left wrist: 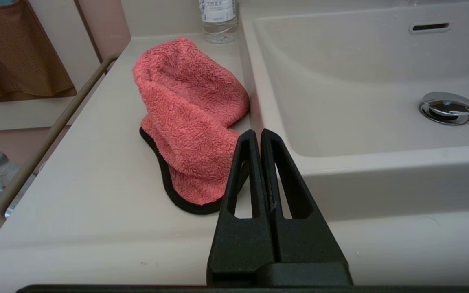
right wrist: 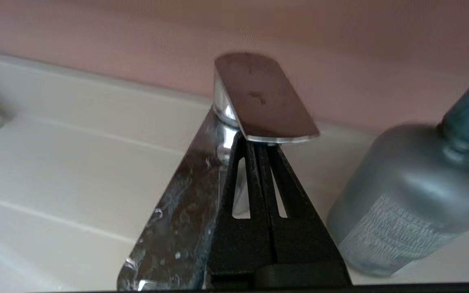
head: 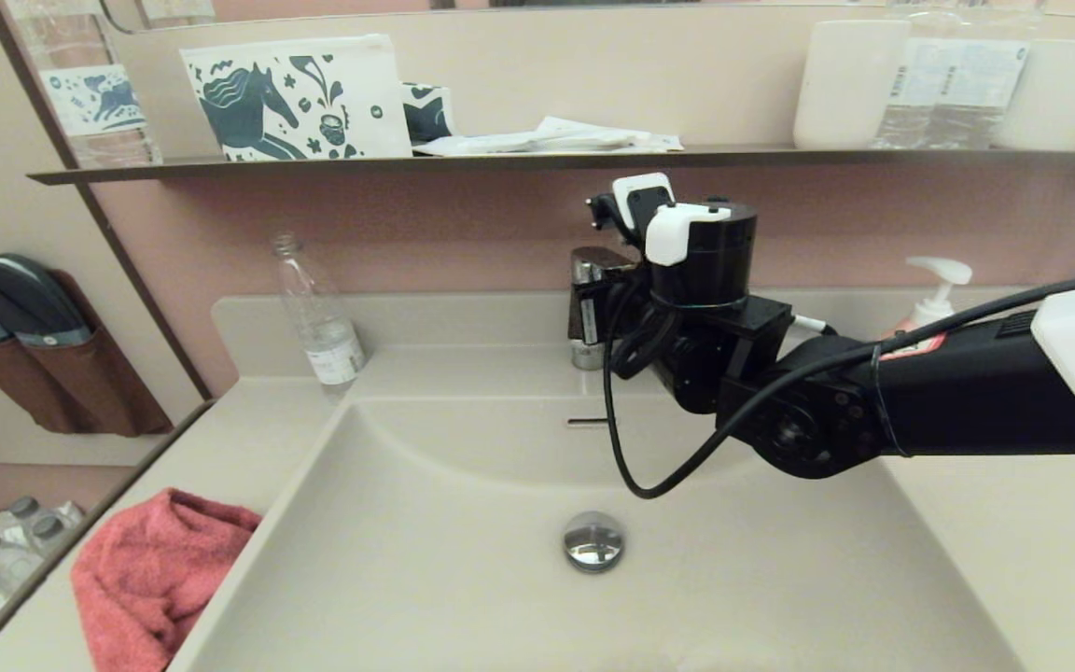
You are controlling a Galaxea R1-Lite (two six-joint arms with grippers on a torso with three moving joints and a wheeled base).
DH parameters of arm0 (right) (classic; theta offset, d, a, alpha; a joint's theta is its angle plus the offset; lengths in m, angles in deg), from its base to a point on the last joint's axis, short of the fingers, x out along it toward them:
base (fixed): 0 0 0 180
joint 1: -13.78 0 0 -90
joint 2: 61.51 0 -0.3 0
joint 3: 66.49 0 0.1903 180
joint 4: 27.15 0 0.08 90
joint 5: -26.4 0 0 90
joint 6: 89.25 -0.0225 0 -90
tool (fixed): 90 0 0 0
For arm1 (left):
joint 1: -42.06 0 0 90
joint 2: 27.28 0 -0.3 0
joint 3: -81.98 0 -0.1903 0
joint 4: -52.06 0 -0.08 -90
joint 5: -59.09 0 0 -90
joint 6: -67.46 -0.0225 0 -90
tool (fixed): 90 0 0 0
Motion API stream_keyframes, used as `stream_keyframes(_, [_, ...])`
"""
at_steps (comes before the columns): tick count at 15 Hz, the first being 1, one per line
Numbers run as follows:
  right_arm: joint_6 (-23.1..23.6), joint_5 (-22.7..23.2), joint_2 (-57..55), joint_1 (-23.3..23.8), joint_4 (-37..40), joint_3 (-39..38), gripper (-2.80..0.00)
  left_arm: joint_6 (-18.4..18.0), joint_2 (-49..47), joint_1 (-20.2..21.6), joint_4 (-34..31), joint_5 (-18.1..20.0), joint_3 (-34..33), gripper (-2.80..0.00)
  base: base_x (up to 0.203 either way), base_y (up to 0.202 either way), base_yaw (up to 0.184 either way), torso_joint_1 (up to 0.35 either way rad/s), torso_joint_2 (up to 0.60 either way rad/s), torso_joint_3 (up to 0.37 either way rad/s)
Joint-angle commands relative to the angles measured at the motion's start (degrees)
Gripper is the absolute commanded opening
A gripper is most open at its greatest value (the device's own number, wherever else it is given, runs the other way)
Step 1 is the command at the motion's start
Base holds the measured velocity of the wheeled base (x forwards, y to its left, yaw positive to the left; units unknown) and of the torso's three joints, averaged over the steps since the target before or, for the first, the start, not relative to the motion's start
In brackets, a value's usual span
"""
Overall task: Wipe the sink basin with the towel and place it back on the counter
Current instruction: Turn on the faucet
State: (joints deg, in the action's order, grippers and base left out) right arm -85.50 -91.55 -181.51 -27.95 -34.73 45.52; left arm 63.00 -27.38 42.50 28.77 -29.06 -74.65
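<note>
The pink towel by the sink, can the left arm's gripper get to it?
Probably yes. The towel lies in the open on the counter, beside the sink basin, and the left gripper hangs just before it with nothing between. Its jaws are shut, so they would need to open first.

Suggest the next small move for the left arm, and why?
Probably open the left end effector and ease it forward onto the towel. It is shut beside the towel's near edge, and the towel lies bunched on the counter, ungrasped. The right end effector sits shut under the faucet lever.
</note>
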Motion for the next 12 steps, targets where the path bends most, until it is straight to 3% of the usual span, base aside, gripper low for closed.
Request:
stream_keyframes(1, [0.9,-0.3,0.4,0.0,-0.8,0.5,-2.8,0.0,0.0,0.1,0.0,0.0,0.0,-2.8,0.0,0.0,0.0,0.0,0.0,0.0])
stream_keyframes(12, [2.1,-1.0,1.2,0.5,-0.7,6.1,-2.8,0.0,0.0,0.1,0.0,0.0,0.0,-2.8,0.0,0.0,0.0,0.0,0.0,0.0])
